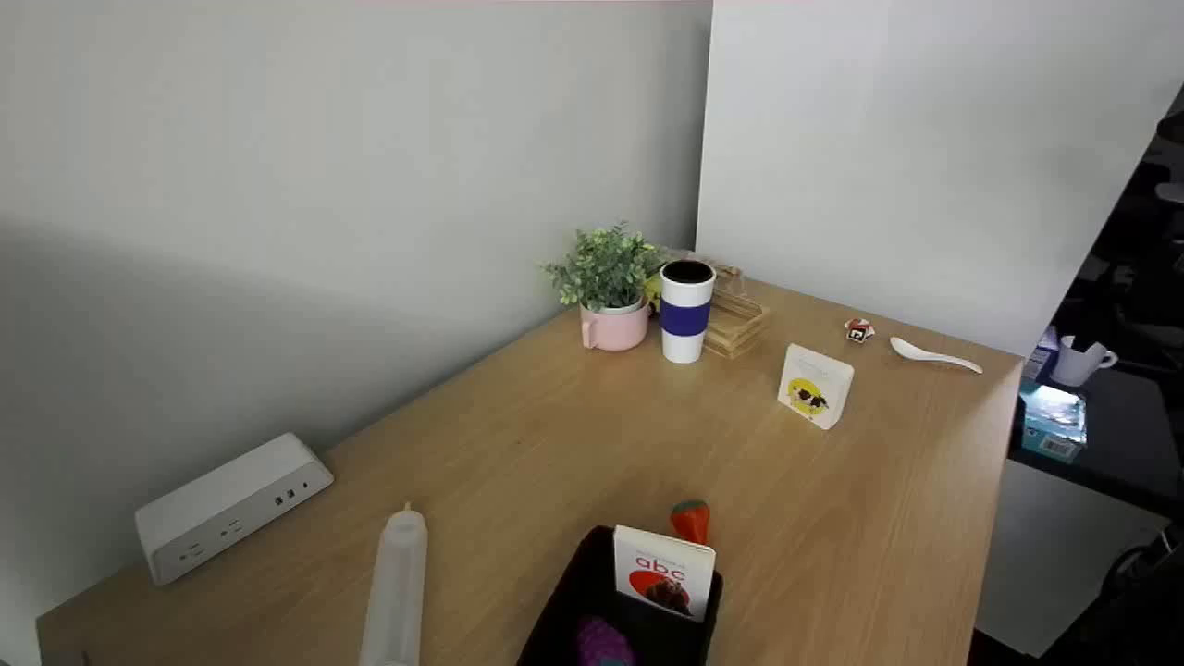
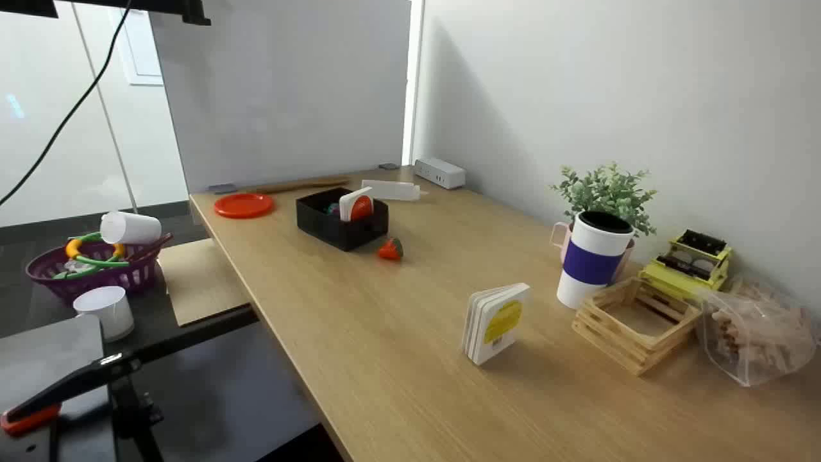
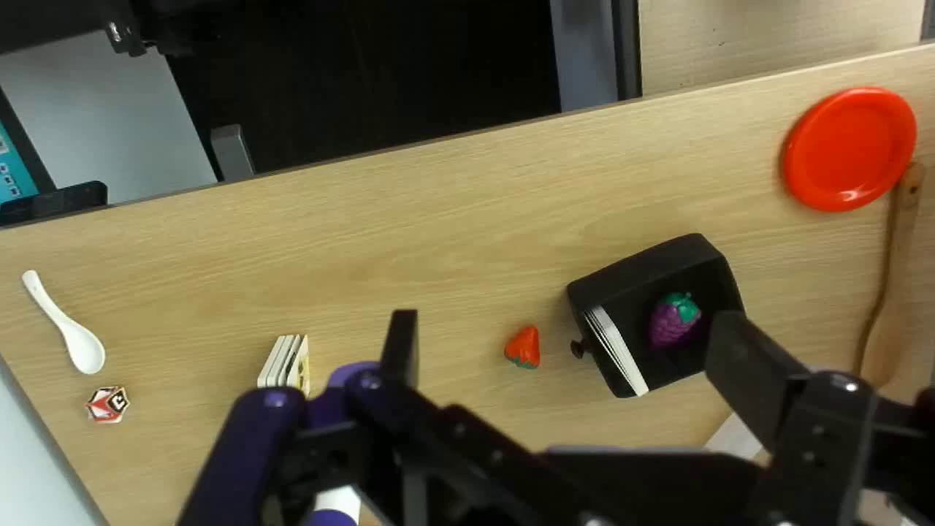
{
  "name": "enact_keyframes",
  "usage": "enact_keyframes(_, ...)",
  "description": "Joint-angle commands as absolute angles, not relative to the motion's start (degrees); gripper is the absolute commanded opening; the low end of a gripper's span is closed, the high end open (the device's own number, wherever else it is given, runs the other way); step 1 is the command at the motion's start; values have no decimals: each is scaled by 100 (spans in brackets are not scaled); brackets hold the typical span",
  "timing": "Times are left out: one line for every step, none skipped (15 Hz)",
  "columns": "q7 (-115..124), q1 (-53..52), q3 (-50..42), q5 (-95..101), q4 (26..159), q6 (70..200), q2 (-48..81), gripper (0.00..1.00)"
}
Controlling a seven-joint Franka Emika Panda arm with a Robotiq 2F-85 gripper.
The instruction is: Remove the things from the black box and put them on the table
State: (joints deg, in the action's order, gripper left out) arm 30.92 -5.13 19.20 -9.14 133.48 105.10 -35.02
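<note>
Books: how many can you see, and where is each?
2. The abc book sticks up from inside the black box; the yellow-marked book stands on the table. A hidden one can't be ruled out.

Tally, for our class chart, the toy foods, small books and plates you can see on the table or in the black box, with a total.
Toy foods: 2 (red-orange piece on the table, purple grapes in the black box)
Books: 2 (abc book in the box, yellow-marked book on the table)
Plates: 1 (red plate)
Total: 5
</note>
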Motion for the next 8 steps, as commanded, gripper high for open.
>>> enact_keyframes(3113,-553,1887,-890,13332,10496,-3489,100)
enact_keyframes(3113,-553,1887,-890,13332,10496,-3489,100)
enact_keyframes(3113,-553,1887,-890,13332,10496,-3489,100)
enact_keyframes(3113,-553,1887,-890,13332,10496,-3489,100)
enact_keyframes(3113,-553,1887,-890,13332,10496,-3489,100)
enact_keyframes(3047,-567,1844,-913,13359,10540,-3525,100)
enact_keyframes(2942,-592,1777,-987,13371,10623,-3494,100)
enact_keyframes(2833,-602,1728,-1022,13329,10668,-3391,100)
